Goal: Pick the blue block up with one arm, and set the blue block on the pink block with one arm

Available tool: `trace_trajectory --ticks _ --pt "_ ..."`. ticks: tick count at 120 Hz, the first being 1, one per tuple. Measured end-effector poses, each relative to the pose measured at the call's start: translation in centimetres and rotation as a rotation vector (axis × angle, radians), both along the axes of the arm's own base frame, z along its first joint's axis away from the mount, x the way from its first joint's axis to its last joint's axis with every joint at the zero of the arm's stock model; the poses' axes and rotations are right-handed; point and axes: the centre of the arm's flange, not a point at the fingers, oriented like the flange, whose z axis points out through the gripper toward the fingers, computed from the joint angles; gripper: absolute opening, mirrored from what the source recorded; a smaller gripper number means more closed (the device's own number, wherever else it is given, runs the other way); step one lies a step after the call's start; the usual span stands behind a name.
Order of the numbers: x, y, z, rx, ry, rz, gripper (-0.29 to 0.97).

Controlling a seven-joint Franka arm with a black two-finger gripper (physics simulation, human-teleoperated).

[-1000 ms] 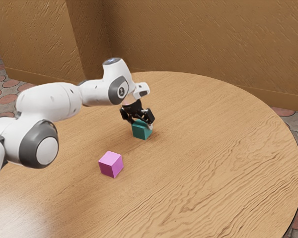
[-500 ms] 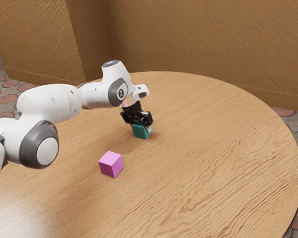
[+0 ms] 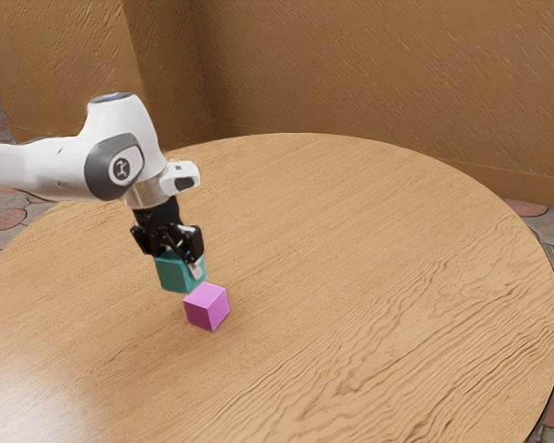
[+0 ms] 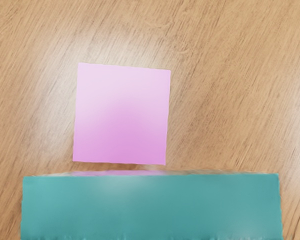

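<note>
A teal-blue block [image 3: 174, 275] hangs in the air with my black gripper [image 3: 173, 254] shut on it from above. It is just to the exterior view's left of the pink block [image 3: 207, 306] and slightly higher than it. The pink block rests on the round wooden table [image 3: 379, 277]. In the wrist view the held block [image 4: 150, 206] is a wide blurred teal band under my hand, and the pink block [image 4: 121, 113] lies just beyond it, seen from above.
The table's curved edge runs along the exterior view's right and back. Textured brown walls [image 3: 397, 74] stand behind it, and a tiled floor [image 3: 0, 198] shows at the exterior view's left.
My gripper has lifted the teal-blue block off the table and carried it toward the exterior view's left and front, to just beside the pink block. The pink block has not moved.
</note>
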Motion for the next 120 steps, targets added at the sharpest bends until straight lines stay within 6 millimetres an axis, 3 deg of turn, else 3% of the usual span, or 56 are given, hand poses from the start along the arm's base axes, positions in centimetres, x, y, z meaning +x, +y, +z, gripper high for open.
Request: trace_trajectory --ticks 9,25,81,120 --pt "0.8 0.3 -2.1 -0.001 0.035 0.022 0.36" --pt "2.9 -1.2 -3.4 0.000 0.043 0.020 0.37" --pt "4.0 -1.4 -5.9 0.070 0.055 -0.027 0.38" --pt "5.4 -1.3 -5.9 0.080 0.028 -0.044 0.38"
